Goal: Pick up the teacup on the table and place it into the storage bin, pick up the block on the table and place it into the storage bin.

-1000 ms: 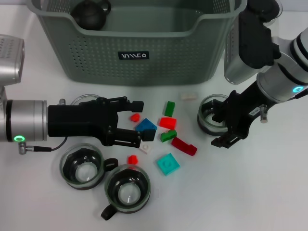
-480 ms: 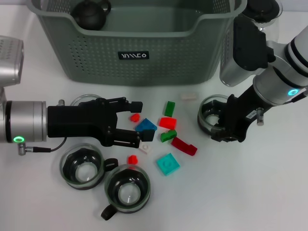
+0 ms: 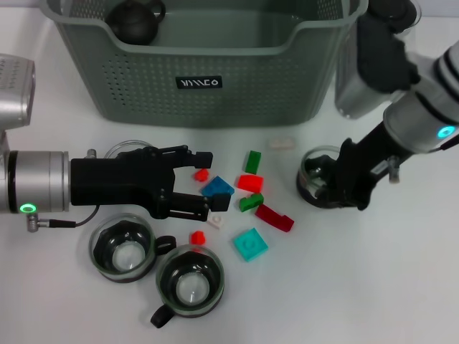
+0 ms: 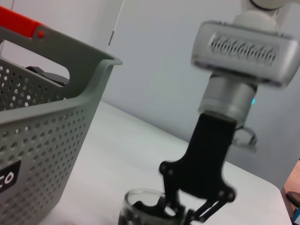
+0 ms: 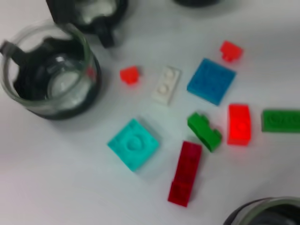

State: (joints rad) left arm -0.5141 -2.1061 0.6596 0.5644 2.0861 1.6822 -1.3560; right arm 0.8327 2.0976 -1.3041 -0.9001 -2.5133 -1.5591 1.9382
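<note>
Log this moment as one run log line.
right gripper: at teacup, grip unclear | left gripper: open over blocks | storage bin: no teacup

Bright even overhead light, soft shadows on white table (image 3: 344,287), right wrist view blurred

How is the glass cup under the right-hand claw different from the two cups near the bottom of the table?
The right gripper is down on the teacup beside the blocks, while the two front teacups stand free with nothing touching them. That teacup stands alone; the front two sit side by side. Its handle is hidden by the gripper; theirs show, black. All three are clear glass, upright on the white table.
</note>
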